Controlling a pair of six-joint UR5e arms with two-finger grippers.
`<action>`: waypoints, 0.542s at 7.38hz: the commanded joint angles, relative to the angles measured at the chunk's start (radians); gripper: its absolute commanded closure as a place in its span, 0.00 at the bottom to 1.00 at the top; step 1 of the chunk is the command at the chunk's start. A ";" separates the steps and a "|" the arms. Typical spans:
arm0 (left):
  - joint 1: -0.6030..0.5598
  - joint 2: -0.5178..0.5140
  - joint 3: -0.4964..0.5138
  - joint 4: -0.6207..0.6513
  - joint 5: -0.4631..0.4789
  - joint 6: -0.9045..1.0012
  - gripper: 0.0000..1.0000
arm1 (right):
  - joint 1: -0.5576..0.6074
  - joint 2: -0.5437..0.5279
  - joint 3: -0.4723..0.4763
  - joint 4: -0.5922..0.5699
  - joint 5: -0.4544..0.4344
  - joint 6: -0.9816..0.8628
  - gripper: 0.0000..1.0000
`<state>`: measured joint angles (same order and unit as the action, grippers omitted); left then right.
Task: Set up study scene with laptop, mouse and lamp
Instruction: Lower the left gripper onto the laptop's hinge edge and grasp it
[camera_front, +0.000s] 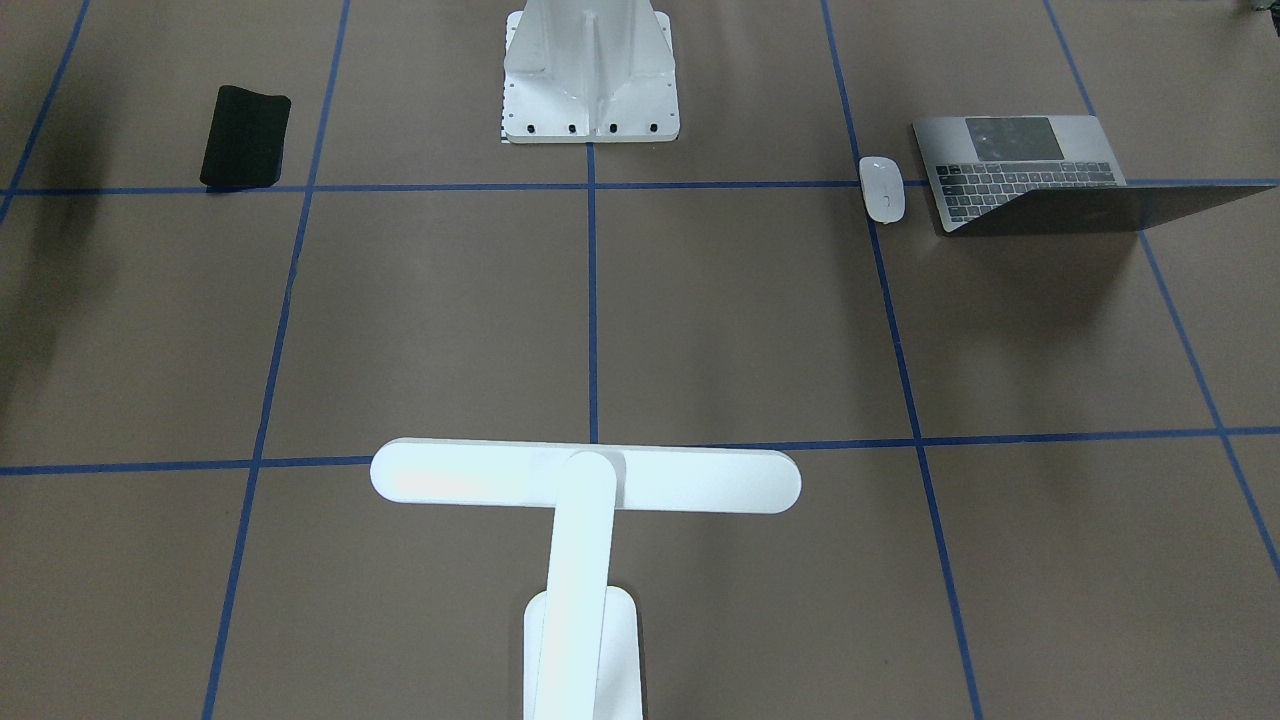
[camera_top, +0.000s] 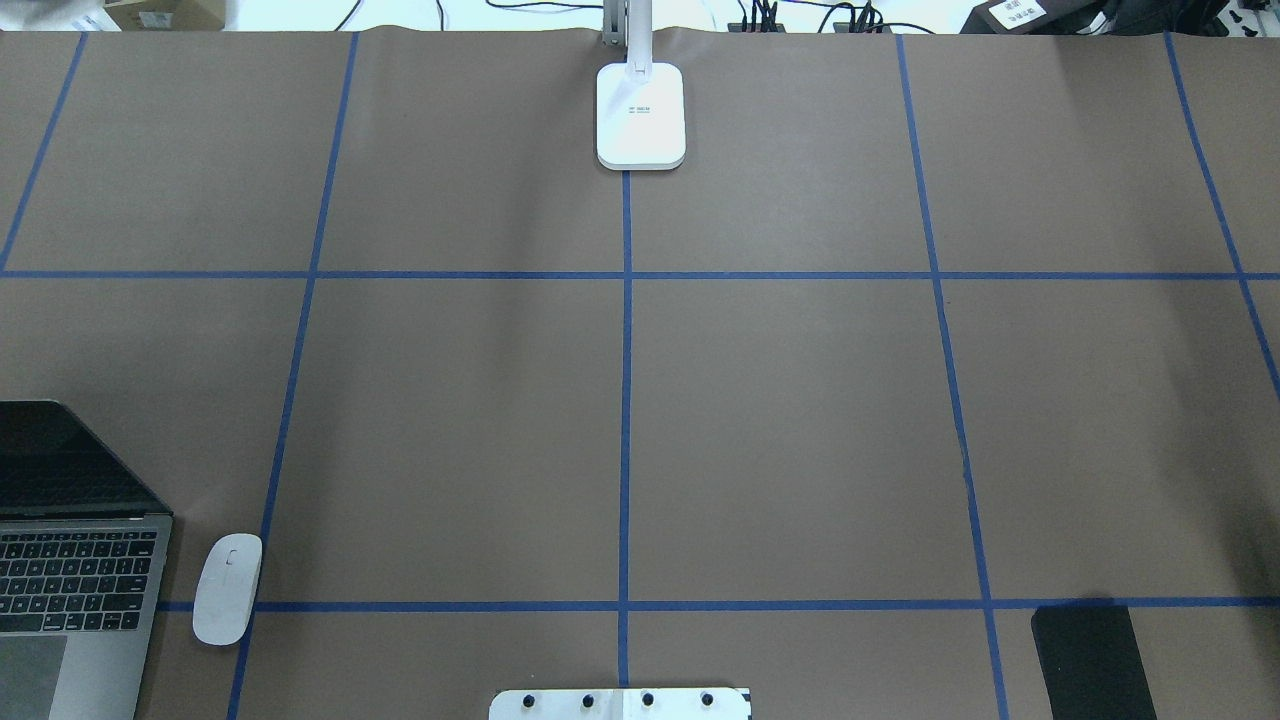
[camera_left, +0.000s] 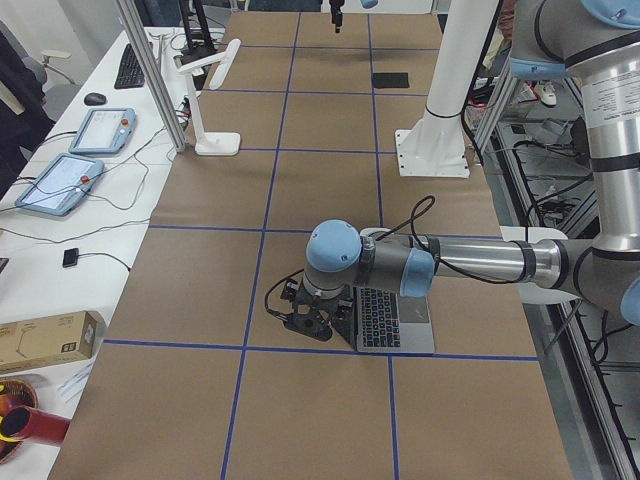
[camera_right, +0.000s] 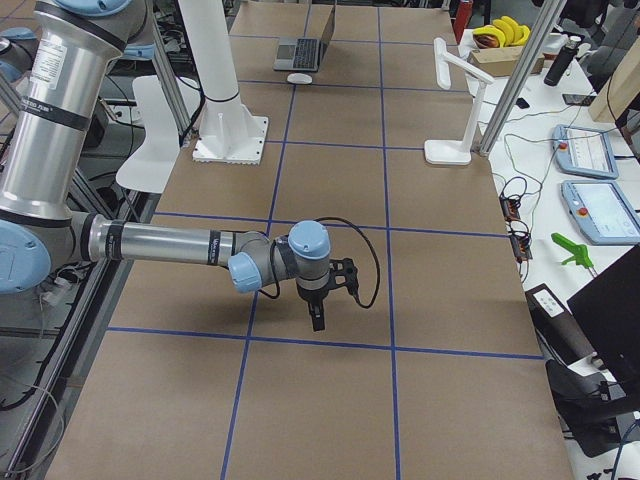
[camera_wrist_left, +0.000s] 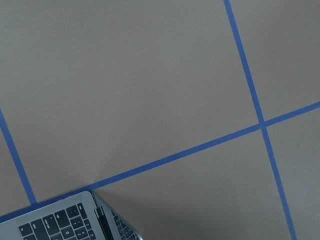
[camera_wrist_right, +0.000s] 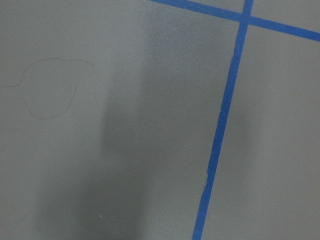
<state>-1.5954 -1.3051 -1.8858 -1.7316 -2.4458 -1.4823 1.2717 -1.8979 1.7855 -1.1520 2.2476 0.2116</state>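
near the robot on the left, the laptop (camera_top: 85, 570) sits open on the brown paper table (camera_top: 800, 420), flat grey metal with dark keys. the mouse (camera_top: 227, 588), a smooth shiny white oval, lies just beside it on the right. the left pincer (camera_left: 310, 318) hangs over the laptop's edge; the right pincer (camera_right: 317, 316) points down over bare paper. both are open. a thin black mat (camera_top: 1092, 660) lies near right. far in the middle stands the lamp (camera_top: 641, 115), white, with a rounded square base.
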 joint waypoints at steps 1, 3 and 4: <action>0.059 -0.002 -0.004 -0.080 0.008 -0.213 0.01 | 0.000 -0.010 0.003 0.002 0.001 -0.001 0.00; 0.080 0.012 -0.006 -0.095 0.010 -0.250 0.01 | 0.000 -0.012 0.003 0.003 0.001 -0.001 0.00; 0.107 0.023 -0.006 -0.095 0.030 -0.253 0.01 | 0.000 -0.027 0.003 0.026 0.001 -0.001 0.00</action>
<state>-1.5157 -1.2937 -1.8910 -1.8220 -2.4320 -1.7216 1.2717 -1.9123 1.7887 -1.1443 2.2488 0.2102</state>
